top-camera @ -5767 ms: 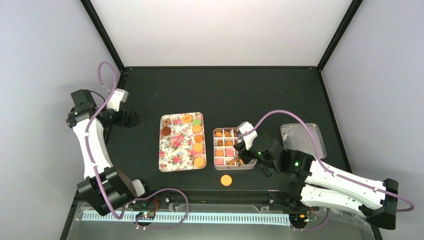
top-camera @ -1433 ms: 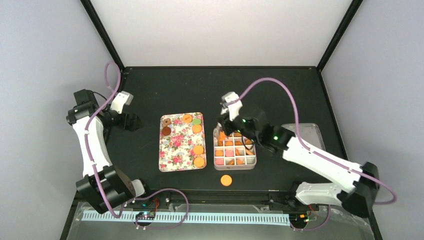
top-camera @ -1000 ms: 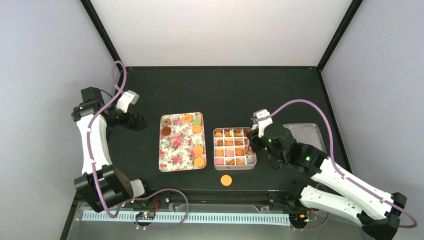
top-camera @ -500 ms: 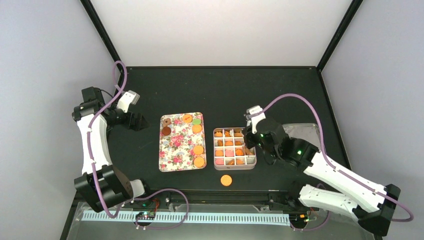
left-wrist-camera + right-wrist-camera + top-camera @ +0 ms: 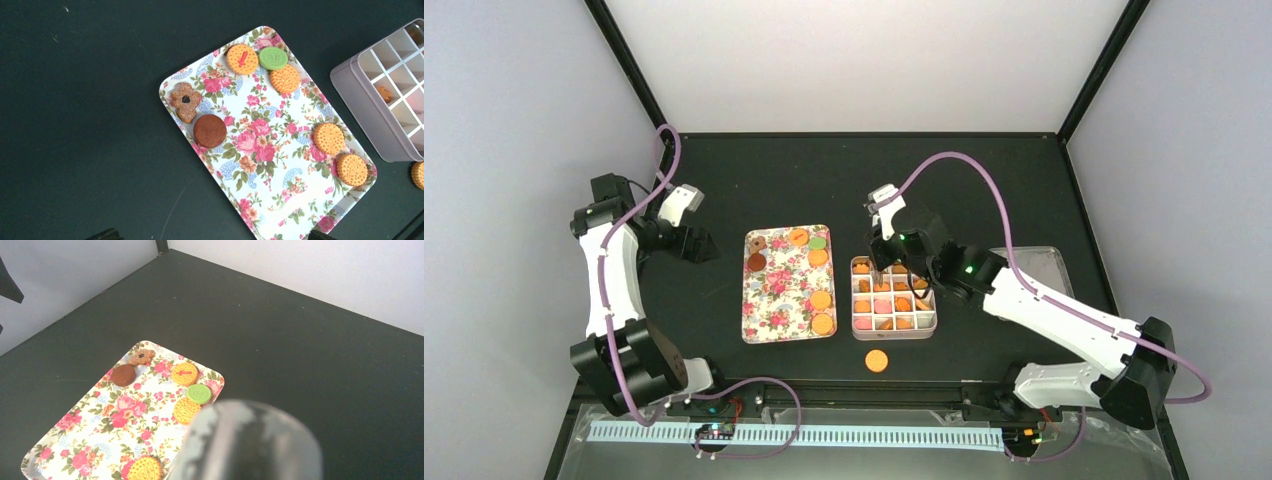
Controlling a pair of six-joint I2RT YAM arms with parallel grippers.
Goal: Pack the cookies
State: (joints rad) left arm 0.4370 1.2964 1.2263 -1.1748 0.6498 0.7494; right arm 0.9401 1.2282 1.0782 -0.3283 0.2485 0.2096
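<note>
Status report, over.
Left gripper open beside floral tray. Right gripper over divided box, jaws unclear. Seven cookies on tray, one loose on table. Nothing over tray.

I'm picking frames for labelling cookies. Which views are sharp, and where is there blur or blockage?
Left wrist: sharp, evenly lit, cookies crisp on the tray. Right wrist: a grey out-of-focus blob fills the near foreground, hiding part of the tray. Top: even light, no glare, cookies tiny.
</note>
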